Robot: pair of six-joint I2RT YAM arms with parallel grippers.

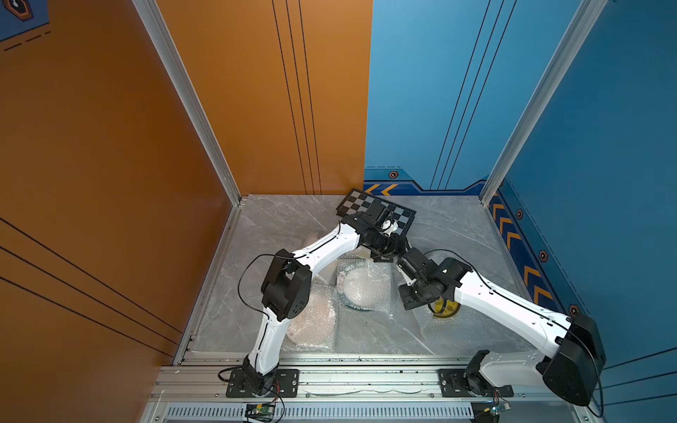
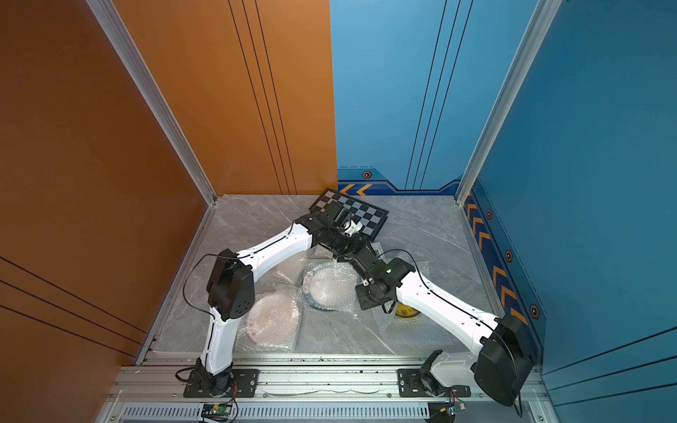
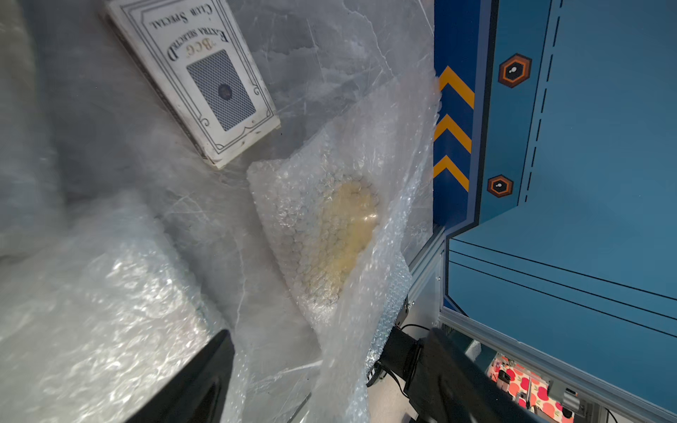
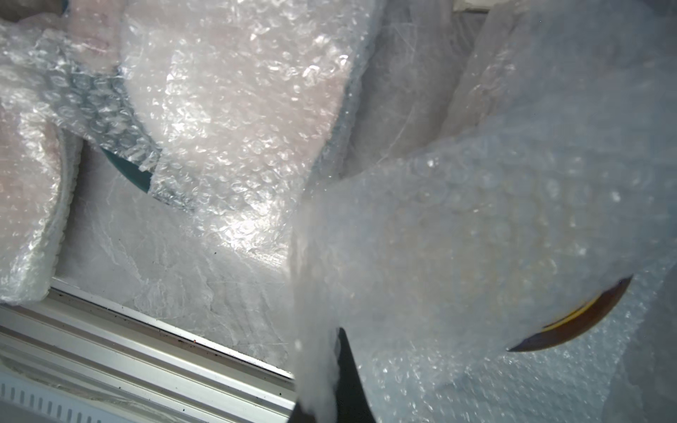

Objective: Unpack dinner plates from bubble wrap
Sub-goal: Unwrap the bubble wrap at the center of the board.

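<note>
1. Jaws cannot be read from above. In both top views the left gripper (image 1: 384,254) (image 2: 346,252) hangs near the flat black-and-grey checkerboard (image 1: 366,205) at the far side of the grey marble-look table (image 1: 274,227). The right gripper (image 1: 408,298) (image 2: 366,298) points down just beside the round yellow dark-patterned plate (image 1: 445,308) (image 2: 406,311). That plate lies part-bared on a clear bubble wrap sheet (image 1: 461,333) under the right arm. A round white green-rimmed plate (image 1: 361,289) (image 2: 328,289) lies mid-table, and a round cream plate (image 1: 315,318) (image 2: 271,318) lies beside the left arm. Both are covered in wrap.
2. Left wrist view: the left gripper (image 3: 329,333) has its jaws wide apart, with black fingers (image 3: 198,381) at either side. A flap of the bubble wrap sheet (image 3: 351,300) stands up between them; whether it touches either, I cannot tell. The yellow dark-patterned plate (image 3: 344,234) shows as a yellowish blur through the bubbles. A small white card box (image 3: 194,73) lies on the table just beside the wrap.
3. Right wrist view: the right gripper (image 4: 326,395) has its jaws together, clamped on an edge of the bubble wrap sheet (image 4: 476,219), which it holds up off the table. Under the sheet the rim of the yellow dark-patterned plate (image 4: 575,322) peeks out. The green-rimmed plate (image 4: 128,172) shows its rim where the wrap gapes.
</note>
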